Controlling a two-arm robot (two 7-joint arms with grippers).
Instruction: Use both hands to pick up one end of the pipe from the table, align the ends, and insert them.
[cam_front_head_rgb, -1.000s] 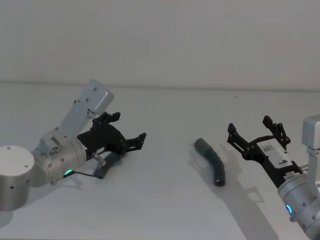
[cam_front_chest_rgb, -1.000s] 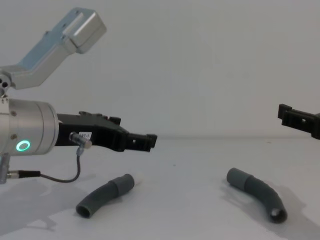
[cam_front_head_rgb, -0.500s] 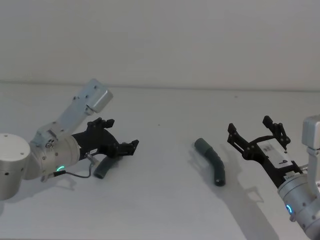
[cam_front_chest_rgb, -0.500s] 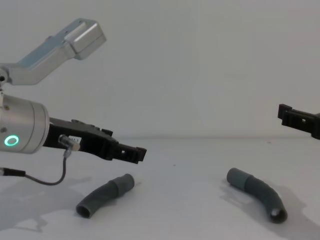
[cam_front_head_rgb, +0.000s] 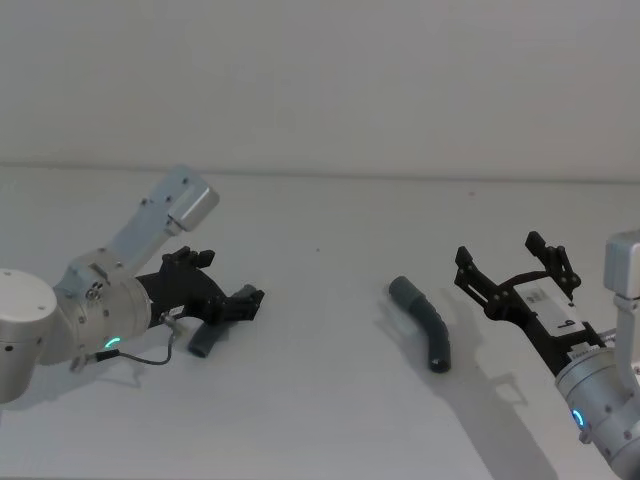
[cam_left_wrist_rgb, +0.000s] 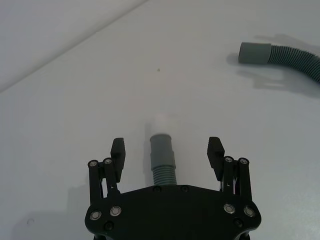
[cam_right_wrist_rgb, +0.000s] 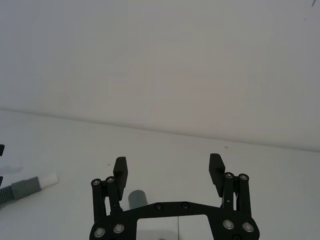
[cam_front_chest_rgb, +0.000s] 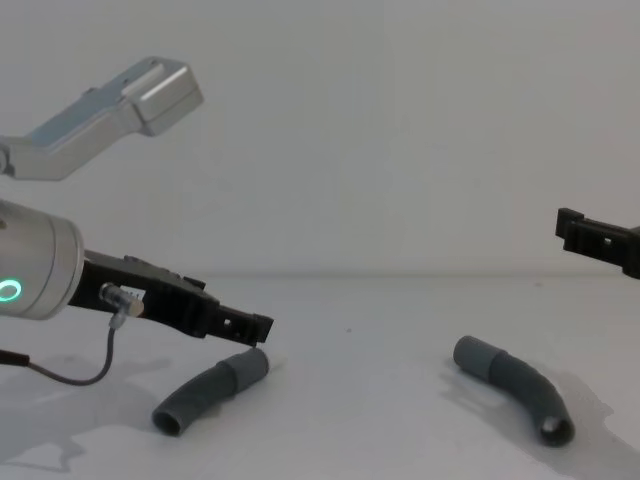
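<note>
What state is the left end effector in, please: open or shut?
Open: left end effector fingers stand apart, flanking the pipe piece.

Head camera is looking down, chest camera low across, wrist cameras close in, all sharing the table (cam_front_head_rgb: 320, 400).

The white table (cam_front_head_rgb: 320, 400) carries two curved grey hoses, well apart. The left hose (cam_front_head_rgb: 202, 342) lies flat, one cuff ending in a white tip (cam_left_wrist_rgb: 164, 120). The right hose (cam_front_head_rgb: 424, 320) lies flat too, a wider grey cuff (cam_front_head_rgb: 402, 292) at its far end.
</note>
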